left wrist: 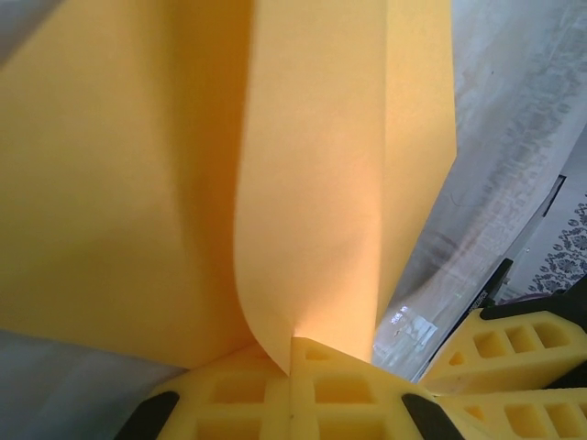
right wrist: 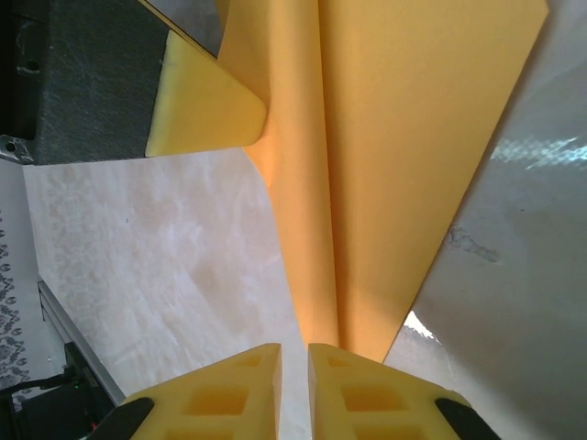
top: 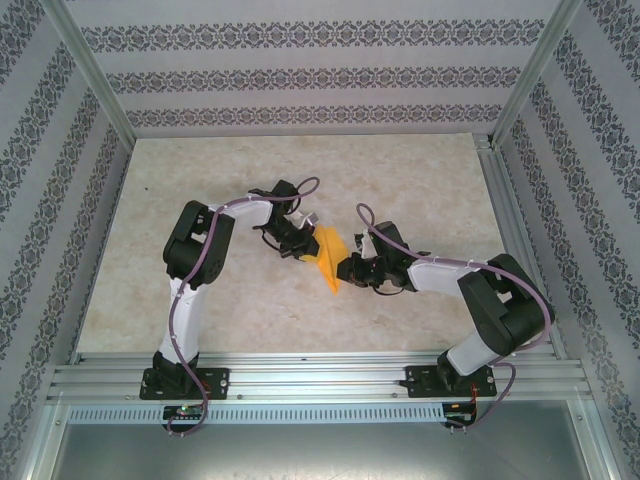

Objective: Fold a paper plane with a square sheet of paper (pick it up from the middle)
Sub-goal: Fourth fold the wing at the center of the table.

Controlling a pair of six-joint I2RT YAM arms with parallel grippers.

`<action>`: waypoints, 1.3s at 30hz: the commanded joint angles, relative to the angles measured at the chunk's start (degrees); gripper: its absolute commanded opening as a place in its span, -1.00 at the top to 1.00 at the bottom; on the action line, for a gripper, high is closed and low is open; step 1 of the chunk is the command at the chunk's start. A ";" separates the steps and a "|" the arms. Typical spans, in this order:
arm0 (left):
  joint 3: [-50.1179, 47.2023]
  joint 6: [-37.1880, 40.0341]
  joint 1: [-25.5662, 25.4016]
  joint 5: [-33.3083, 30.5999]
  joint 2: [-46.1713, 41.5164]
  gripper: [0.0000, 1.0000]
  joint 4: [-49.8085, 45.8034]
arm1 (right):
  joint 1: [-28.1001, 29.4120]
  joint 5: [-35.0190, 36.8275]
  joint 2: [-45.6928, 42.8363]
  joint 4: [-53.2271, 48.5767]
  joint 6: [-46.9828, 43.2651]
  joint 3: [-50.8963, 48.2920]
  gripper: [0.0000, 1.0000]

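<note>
The orange-yellow sheet of paper (top: pixel 330 262) hangs above the table between my two grippers, folded into long layers with a centre crease. My left gripper (top: pixel 303 248) is shut on one end of it. In the left wrist view the paper (left wrist: pixel 321 165) rises out of the pinched jaws of the left gripper (left wrist: pixel 292 353) and curls. My right gripper (top: pixel 350 270) is at the other end. In the right wrist view the right gripper (right wrist: pixel 293 367) shows a narrow gap with bare table in it. The paper (right wrist: pixel 385 165) ends just past its right finger (right wrist: pixel 367 385).
The beige marbled table (top: pixel 250 300) lies below. Patterned walls and a metal frame (top: pixel 520 230) close it in. A left finger (right wrist: pixel 202 105) shows at the paper's far end in the right wrist view. The right gripper's fingers (left wrist: pixel 514 348) sit close beside the left jaws.
</note>
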 commanded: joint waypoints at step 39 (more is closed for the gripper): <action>10.16 10.47 3.19 1.53 6.17 1.00 -7.79 | 1.97 -1.06 5.50 5.95 2.27 2.71 0.72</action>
